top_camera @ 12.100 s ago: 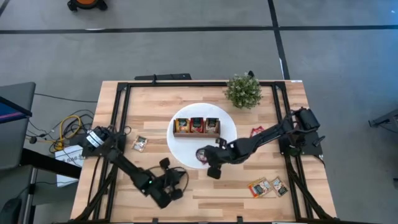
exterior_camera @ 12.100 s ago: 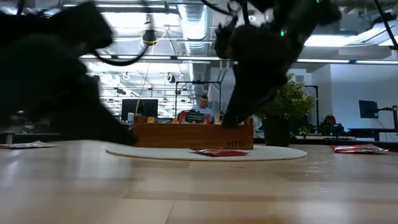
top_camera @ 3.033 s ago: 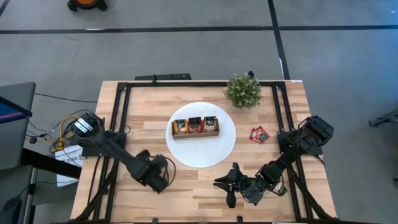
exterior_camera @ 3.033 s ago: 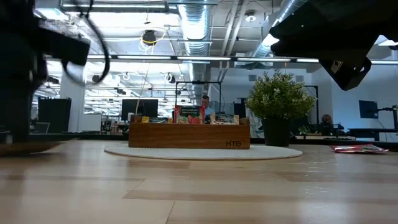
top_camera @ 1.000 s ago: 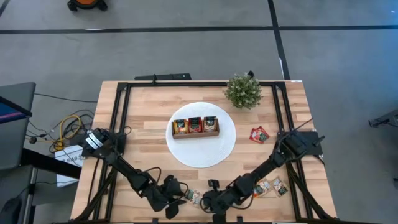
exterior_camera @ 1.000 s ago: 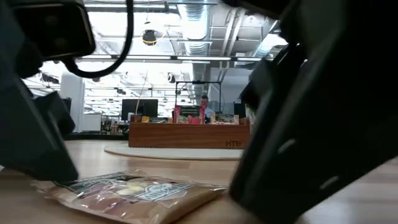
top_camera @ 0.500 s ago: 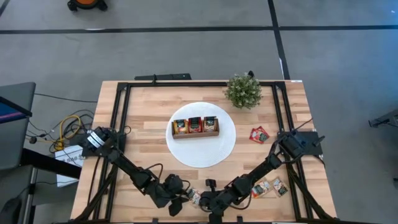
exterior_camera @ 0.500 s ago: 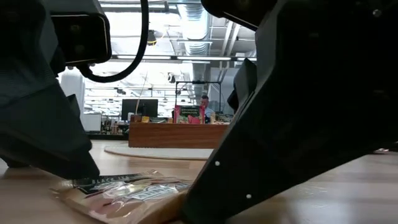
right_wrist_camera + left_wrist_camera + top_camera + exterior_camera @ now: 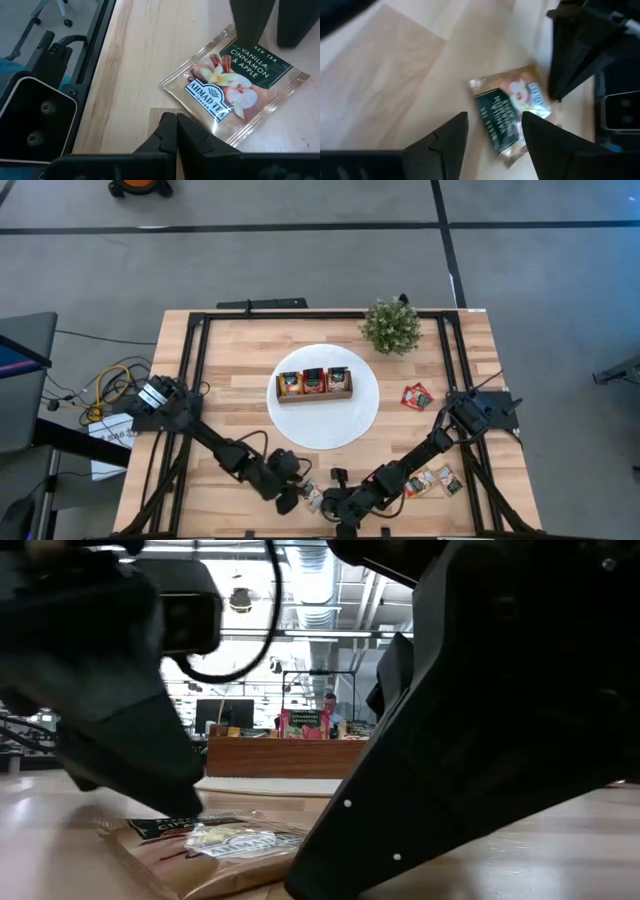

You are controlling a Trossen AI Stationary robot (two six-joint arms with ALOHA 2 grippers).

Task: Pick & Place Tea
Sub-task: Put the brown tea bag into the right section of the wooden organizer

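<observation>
At the bottom centre of the high view, both claws meet over 1 beige tea sachet [image 9: 313, 498] lying flat on the table [image 9: 230, 370]. Right claw [image 9: 328, 506] pinched shut at its edge, left claw [image 9: 290, 498] partly open just beside it. I judge several sachets remain unplaced: 1 red [image 9: 415, 396], 2 more [image 9: 432, 479] lower right.

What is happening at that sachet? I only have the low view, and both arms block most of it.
Observer: From above, the left gripper and the right gripper are on either side of one tea sachet near the table's front edge.
Operator: Is the right one holding it?
Observer: Its wrist view shows shut fingers just short of the sachet's edge. The sachet lies flat.
Operator: And the left?
Observer: Open, with its fingers poised above the sachet.
</observation>
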